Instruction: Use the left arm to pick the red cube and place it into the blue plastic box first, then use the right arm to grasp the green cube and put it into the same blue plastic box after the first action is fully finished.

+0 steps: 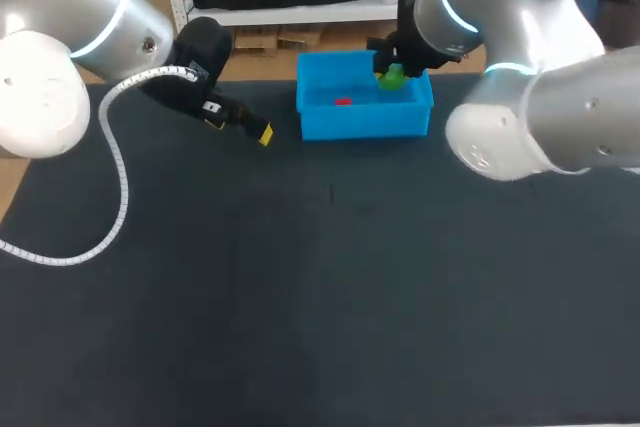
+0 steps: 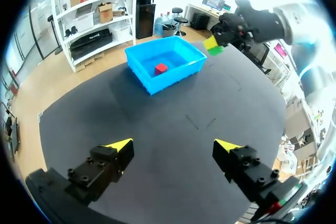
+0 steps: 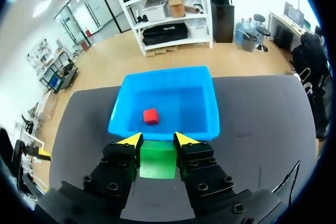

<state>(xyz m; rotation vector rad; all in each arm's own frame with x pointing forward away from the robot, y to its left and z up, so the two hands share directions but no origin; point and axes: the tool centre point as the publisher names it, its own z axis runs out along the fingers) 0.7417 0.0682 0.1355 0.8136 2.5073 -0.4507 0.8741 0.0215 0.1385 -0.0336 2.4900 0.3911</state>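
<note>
From above, the red cube [image 1: 343,101] lies in the blue plastic box [image 1: 360,127], so step one seems done. Left wrist view: the left gripper [image 2: 176,148] stands wide open, empty, well apart from the box. Right wrist view: the right gripper [image 3: 157,140] clamps the green cube [image 3: 156,161] near the box rim, probably for dropping.

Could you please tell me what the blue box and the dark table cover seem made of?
The blue box looks like moulded plastic: even colour, thin smooth walls, slight sheen. The table cover seems a matte dark cloth or mat, showing no glare.
</note>
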